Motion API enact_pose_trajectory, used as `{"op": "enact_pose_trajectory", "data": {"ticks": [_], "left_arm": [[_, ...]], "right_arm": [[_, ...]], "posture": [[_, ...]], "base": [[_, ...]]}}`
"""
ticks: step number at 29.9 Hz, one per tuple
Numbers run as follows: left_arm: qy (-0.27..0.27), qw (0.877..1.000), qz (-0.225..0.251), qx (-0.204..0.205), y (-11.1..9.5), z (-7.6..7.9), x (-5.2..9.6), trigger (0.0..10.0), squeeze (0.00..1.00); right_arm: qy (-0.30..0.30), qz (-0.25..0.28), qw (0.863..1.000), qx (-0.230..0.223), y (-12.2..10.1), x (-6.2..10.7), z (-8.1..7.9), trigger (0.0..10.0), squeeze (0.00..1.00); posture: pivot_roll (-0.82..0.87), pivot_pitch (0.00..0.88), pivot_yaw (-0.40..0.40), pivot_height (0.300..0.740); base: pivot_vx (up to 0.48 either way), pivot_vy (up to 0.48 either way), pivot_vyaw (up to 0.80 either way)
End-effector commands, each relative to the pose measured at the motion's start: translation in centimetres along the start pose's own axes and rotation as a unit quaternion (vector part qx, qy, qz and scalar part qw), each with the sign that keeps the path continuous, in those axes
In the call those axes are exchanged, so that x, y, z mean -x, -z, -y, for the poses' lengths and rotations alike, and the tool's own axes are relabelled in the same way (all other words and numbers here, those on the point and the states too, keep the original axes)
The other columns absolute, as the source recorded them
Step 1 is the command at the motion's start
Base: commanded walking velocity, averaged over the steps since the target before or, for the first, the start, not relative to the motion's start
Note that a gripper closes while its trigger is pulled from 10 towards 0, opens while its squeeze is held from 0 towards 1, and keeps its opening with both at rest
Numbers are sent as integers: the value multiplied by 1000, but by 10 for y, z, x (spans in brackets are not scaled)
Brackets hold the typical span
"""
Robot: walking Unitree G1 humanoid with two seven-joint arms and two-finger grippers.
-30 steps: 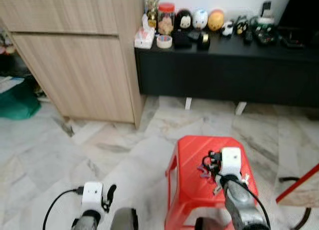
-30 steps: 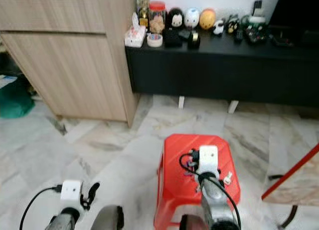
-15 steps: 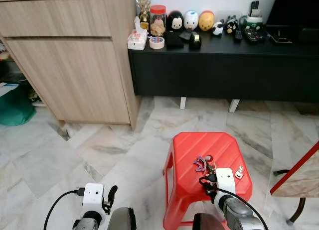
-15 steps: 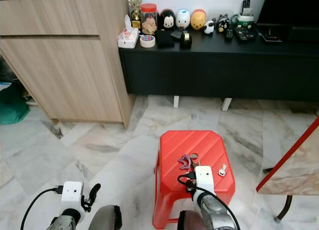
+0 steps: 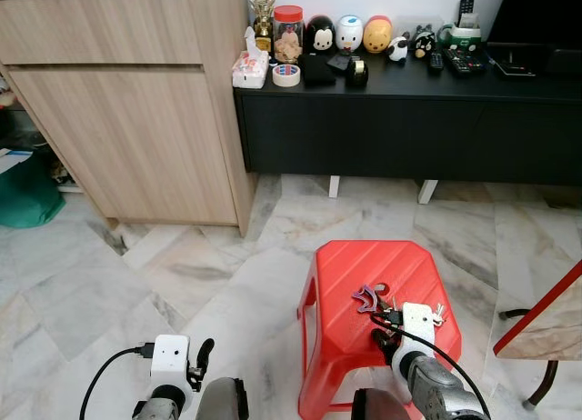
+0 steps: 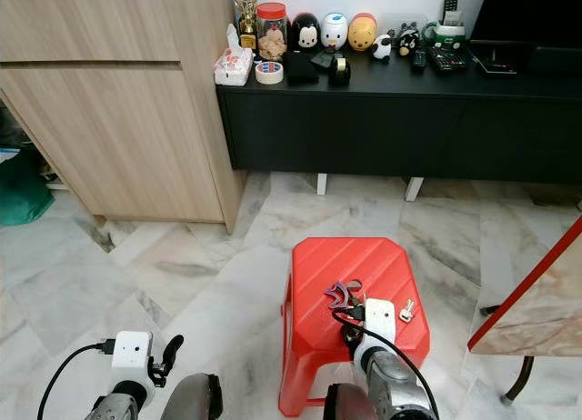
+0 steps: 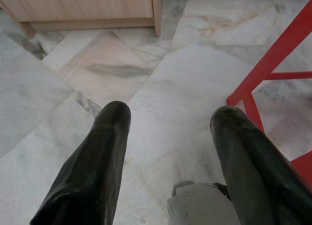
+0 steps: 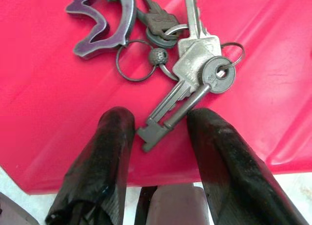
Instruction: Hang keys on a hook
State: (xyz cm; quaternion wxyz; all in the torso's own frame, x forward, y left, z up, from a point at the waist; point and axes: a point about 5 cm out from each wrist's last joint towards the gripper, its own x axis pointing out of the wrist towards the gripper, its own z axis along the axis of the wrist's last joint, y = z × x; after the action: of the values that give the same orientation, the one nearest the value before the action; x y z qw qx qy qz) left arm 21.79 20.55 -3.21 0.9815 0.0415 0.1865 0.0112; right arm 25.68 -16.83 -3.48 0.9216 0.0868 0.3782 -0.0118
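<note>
Hovering — right gripper [image 8: 158,125] open | keys [image 8: 187,76] — red stool [image 5: 341,284]

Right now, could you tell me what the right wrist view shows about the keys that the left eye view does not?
The right wrist view alone resolves the bunch of keys: separate silver and dark keys, rings, a small bead, and the purple keychain, with the right gripper open, its fingers either side of the lowest key's tip. The left eye view alone places it all: the black cabinet, the wooden cupboard, and the left gripper low over the marble floor. Both show the keys on the red stool.
</note>
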Motion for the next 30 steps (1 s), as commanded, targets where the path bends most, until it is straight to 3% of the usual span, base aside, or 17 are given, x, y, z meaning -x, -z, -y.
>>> {"op": "enact_pose_trajectory", "data": {"ticks": [1,13,14,15,30], "left_arm": [[-2,1000,-15,2,7,-1,3,10000,0],[-2,1000,-18,1,9,-1,6,10000,0],[-2,1000,-18,1,9,-1,6,10000,0],[-2,1000,-18,1,9,-1,6,10000,0],[0,1000,-18,-3,10,-1,6,10000,0]], "right_arm": [[8,-13,1000,-14,6,0,3,10000,0],[22,-22,999,-26,11,0,7,10000,0],[25,-22,999,-29,11,0,8,4353,0],[25,-21,999,-29,11,0,8,0,0],[25,-21,999,-31,12,-1,6,0,0]], "posture": [[56,57,-14,605],[59,66,-12,605],[59,66,-12,605],[59,66,-12,605],[63,74,-9,605]], "base": [[0,0,0],[0,0,0],[0,0,0],[0,0,0],[0,0,0]]}}
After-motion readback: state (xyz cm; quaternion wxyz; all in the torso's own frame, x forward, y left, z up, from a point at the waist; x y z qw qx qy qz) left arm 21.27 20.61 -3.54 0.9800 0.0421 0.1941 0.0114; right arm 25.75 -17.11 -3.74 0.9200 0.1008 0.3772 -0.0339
